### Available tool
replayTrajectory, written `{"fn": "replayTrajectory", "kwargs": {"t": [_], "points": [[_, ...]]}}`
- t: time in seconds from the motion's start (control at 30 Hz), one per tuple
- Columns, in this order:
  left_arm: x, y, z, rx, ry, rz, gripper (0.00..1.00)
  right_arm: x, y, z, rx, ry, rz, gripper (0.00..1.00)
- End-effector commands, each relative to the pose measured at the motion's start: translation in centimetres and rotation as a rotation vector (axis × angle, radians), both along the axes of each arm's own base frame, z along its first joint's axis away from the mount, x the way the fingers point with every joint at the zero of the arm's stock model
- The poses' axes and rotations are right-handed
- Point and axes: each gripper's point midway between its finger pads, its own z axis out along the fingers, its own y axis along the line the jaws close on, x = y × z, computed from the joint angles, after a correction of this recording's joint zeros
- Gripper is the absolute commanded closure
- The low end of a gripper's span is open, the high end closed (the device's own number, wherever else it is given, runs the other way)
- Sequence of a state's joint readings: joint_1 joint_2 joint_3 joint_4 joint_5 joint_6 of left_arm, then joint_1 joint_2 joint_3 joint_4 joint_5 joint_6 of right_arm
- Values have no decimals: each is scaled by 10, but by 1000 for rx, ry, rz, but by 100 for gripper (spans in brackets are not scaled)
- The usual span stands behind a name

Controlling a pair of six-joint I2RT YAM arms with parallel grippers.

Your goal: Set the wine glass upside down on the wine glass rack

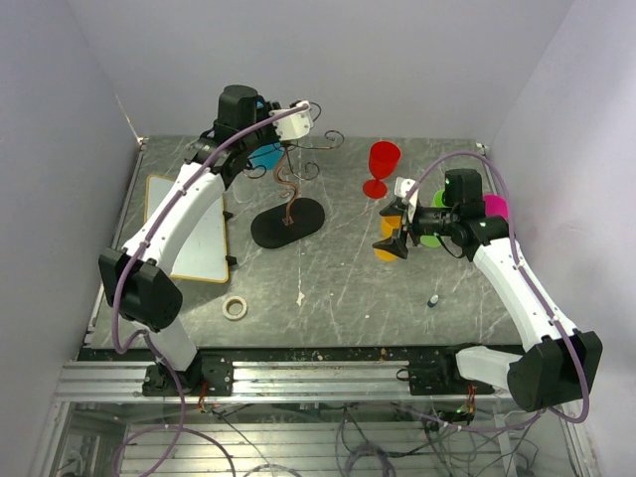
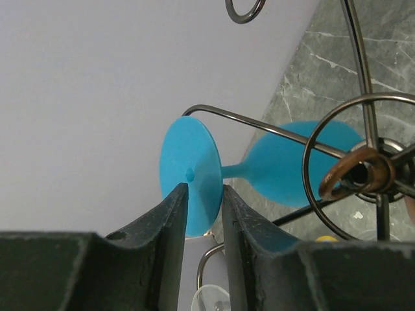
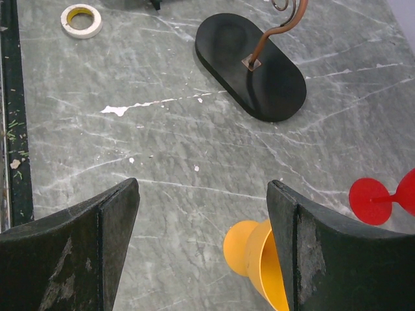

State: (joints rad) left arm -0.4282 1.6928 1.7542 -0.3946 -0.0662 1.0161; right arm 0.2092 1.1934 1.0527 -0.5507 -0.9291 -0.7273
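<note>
White arms (image 1: 184, 214), black joints and grippers (image 1: 397, 244), purple cables (image 1: 117, 298)

Rack wires (image 2: 363, 170) hem the blue glass (image 2: 194, 162) closely; open table (image 3: 162, 149) lies between rack base (image 3: 249, 65) and orange glass (image 3: 249, 253).

Bright even light, soft shadows on table (image 1: 348, 278); left claw (image 2: 204, 194) slightly blurred near lens.
</note>
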Motion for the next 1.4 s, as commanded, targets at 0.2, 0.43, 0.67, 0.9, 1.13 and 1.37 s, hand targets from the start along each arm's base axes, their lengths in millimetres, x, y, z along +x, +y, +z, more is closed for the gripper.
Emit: {"fn": "replayTrajectory", "kwargs": {"t": [0.2, 0.43, 0.67, 0.9, 1.13, 1.37], "points": [[-24, 0, 28, -48, -42, -34, 53, -1, -2, 0, 0, -11, -4, 20], [-45, -7, 47, -158, -40, -80, 44, 1, -3, 3, 0, -18, -19, 18], [-74, -13, 65, -327, -23, -123, 28, 9, -8, 6, -9, -34, -80, 15], [-108, -9, 77, -525, 37, -103, 0, 29, -25, 25, -16, -71, -246, 13], [-123, 14, 78, -636, 42, 25, 0, 49, -48, 37, -52, -105, -428, 14], [-136, 33, 78, -674, 30, 98, 0, 77, -73, 28, -94, -75, -638, 24]]}}
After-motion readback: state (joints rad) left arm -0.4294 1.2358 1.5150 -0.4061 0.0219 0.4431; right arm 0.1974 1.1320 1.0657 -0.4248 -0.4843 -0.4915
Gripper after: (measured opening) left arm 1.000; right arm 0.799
